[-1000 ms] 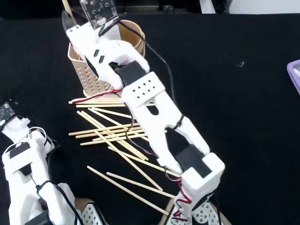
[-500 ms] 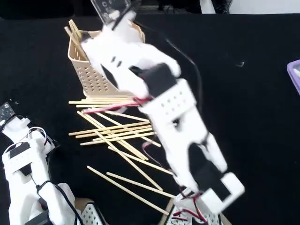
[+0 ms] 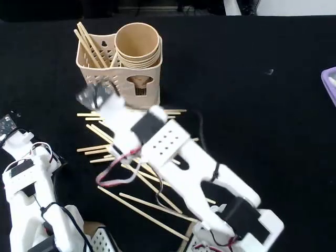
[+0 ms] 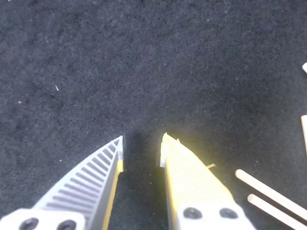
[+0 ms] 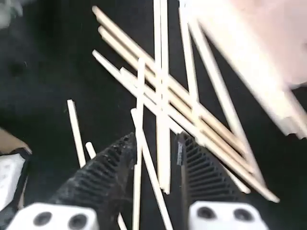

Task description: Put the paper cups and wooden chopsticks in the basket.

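The left pincer [image 4: 142, 143] hangs low over bare black worktop [image 3: 252, 131] at the near left corner, its two fingers parted by a narrow gap with nothing between them; a few loose stick ends lie just beside it.

Further in and to the right stands the basket [image 3: 100, 84], upright. Its left compartment has several wooden chopsticks [image 3: 89, 43] leaning in it, and its right compartment has a nested stack of paper cups [image 3: 137, 44].

On the cloth in front of the basket, many more loose chopsticks [image 3: 142, 212] lie scattered and crossing one another.

The right pincer [image 5: 156, 143] hovers over this scatter, just in front of the basket, on an arm that stretches in from the near right. Its dark ribbed fingers stand moderately apart and grip nothing; sticks on the worktop show through the gap.

A purple rim [image 3: 329, 79] pokes in at the far right edge.
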Action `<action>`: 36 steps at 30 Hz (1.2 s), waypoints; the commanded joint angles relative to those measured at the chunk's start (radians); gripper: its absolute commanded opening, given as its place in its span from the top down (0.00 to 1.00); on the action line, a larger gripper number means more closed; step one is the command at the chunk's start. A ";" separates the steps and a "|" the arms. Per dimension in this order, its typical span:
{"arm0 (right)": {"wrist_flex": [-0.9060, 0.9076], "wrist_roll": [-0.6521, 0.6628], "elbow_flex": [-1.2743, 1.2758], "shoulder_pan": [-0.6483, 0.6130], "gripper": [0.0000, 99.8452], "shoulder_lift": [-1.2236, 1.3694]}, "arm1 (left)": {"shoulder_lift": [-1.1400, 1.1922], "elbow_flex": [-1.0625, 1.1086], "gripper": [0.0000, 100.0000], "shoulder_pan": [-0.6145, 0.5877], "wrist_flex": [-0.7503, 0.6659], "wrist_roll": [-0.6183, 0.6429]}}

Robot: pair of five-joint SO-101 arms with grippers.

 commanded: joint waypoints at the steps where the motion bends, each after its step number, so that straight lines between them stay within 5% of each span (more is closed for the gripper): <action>1: -0.213 0.020 0.219 -0.031 0.87 -0.071 | -0.023 -0.005 0.87 0.013 -0.014 0.002; 7: -0.397 0.051 0.389 -0.071 0.87 -0.070 | -0.023 -0.007 0.87 0.013 -0.014 0.002; 14: -0.410 0.066 0.417 -0.057 0.78 -0.039 | -0.023 -0.007 0.87 0.013 -0.014 0.002; 24: -0.405 0.094 0.397 -0.041 0.99 0.077 | -0.023 -0.005 0.87 0.013 -0.014 0.002; 36: -0.273 0.130 0.437 0.038 0.99 -0.260 | -0.023 -0.005 0.87 0.013 -0.014 0.002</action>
